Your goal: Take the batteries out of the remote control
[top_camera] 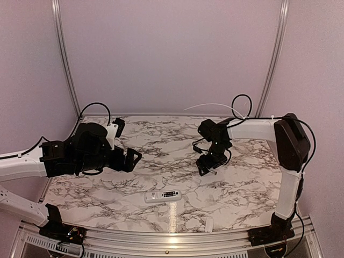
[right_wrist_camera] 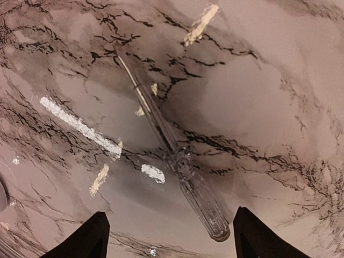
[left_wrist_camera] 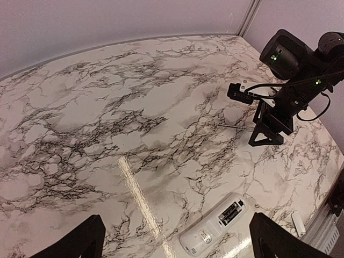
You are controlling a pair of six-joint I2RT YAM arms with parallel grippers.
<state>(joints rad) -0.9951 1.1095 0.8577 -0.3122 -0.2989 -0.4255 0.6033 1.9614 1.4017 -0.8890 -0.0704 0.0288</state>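
Note:
The white remote control (top_camera: 163, 195) lies back-up on the marble table, near the front middle. Its compartment is uncovered, and the two dark batteries (left_wrist_camera: 231, 212) sit side by side inside the remote control (left_wrist_camera: 207, 234). My left gripper (left_wrist_camera: 176, 221) hovers open above the table to the left of the remote control, its fingers wide apart and holding nothing. My right gripper (right_wrist_camera: 170, 215) is open and low over a clear-handled screwdriver (right_wrist_camera: 200, 200) lying on the table. The handle end lies between the fingers, closer to the right one, and is not gripped.
A small flat white plastic piece (top_camera: 209, 224) lies near the front edge, right of the remote. The right arm (left_wrist_camera: 290, 91) stands over the right part of the table. Pale walls and metal rails enclose the back and sides.

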